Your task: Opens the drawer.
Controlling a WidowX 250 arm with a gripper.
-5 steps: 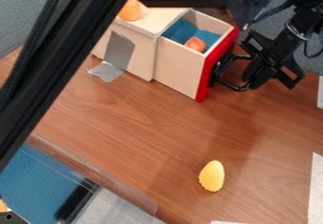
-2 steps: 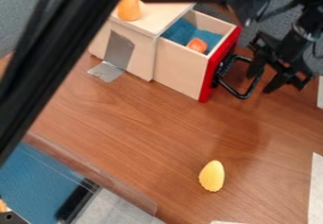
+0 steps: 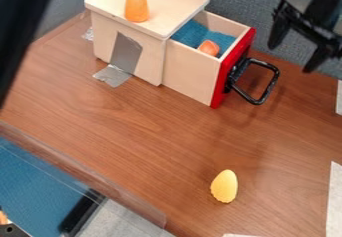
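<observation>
My gripper (image 3: 290,57) hangs at the upper right, its two fingers spread apart with nothing between them. It is to the right of the drawer's black handle (image 3: 267,87) and apart from it. The wooden box's drawer (image 3: 190,71) stands pulled out to the right, with its red front (image 3: 231,69) facing right. Inside the drawer, on a blue lining (image 3: 192,34), lies a small orange object (image 3: 208,47).
An orange cone-like piece (image 3: 136,4) stands on the box top (image 3: 163,6). A yellow piece (image 3: 224,186) lies on the wooden table (image 3: 120,131). Grey tape (image 3: 125,54) runs down the box side. A black bar crosses the upper left corner.
My gripper has moved up and to the right, off the drawer handle. The arm has shifted too, uncovering the box top. The drawer looks almost the same, and its handle now shows whole.
</observation>
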